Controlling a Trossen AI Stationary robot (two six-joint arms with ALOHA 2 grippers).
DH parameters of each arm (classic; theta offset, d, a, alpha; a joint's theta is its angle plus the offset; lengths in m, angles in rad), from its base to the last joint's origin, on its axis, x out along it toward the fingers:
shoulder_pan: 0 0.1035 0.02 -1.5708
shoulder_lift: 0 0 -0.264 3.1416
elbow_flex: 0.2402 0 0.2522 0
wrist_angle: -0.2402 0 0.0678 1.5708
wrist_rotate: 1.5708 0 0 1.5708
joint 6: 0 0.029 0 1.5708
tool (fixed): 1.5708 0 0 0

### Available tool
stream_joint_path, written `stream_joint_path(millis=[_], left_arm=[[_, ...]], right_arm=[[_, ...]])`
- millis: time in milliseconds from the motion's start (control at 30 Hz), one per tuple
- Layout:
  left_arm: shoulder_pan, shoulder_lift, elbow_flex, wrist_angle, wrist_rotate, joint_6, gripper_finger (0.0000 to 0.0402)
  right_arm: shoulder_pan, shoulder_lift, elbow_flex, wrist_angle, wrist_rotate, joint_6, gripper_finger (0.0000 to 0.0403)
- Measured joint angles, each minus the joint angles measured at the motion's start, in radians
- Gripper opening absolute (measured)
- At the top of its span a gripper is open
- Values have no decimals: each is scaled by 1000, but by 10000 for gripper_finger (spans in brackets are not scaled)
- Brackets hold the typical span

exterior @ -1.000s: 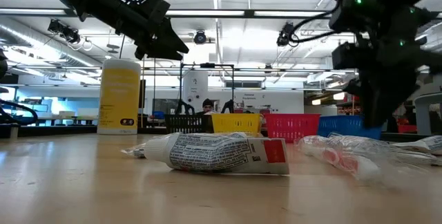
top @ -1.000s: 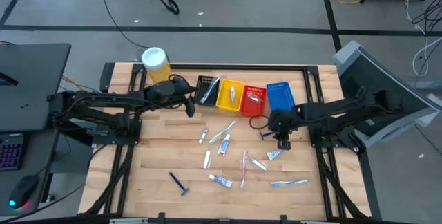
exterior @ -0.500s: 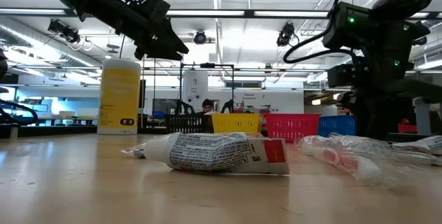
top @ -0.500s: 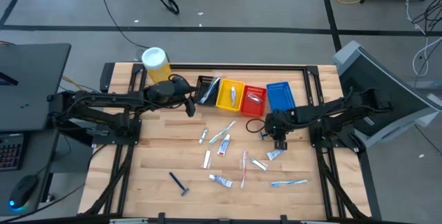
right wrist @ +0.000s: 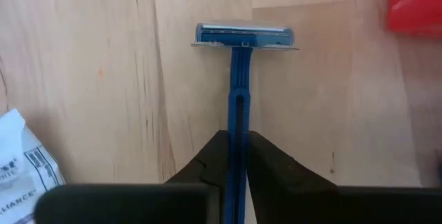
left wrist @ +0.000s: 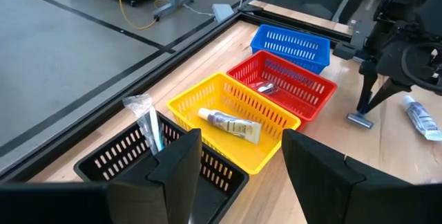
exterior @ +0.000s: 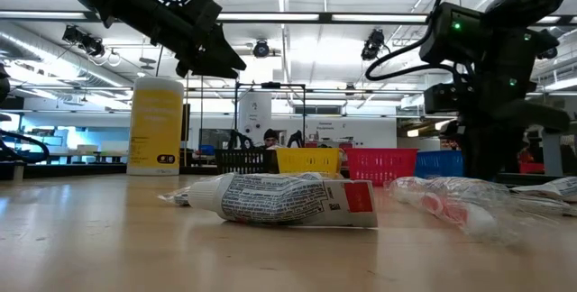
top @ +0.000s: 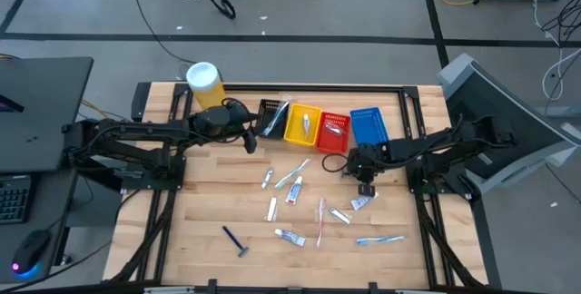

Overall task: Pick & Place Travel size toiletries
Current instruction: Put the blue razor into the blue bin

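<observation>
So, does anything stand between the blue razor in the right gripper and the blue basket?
Nothing visible does. The right gripper is shut on the blue razor's handle, on bare wood in front of the red basket. The blue basket is next to the red one, with only clear table toward it.

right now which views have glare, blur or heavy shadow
Low view: bright ceiling lights leave both arms as dark silhouettes, and the near toothpaste tube is sharper than the baskets behind. Right wrist view: evenly lit, the blue razor crisp between the right tool fingers. Left wrist view: the left tool's own fingers are dark and soft.
</observation>
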Motion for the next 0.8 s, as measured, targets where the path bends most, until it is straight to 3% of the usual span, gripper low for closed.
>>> stream_joint_path(millis=[167,233,500,633,800], left_arm=[[0,0,0,0,0,7,211],[0,0,0,0,0,6,211],[0,0,0,0,0,0,211],[0,0,0,0,0,0,211],[0,0,0,0,0,0,211]], right_arm=[[27,4,25,-2,-18,23,37],[44,9,55,-9,-70,28,36],[110,5,253,-61,-188,56,35],[132,5,368,-172,-111,20,35],[129,3,486,-386,124,31,34]])
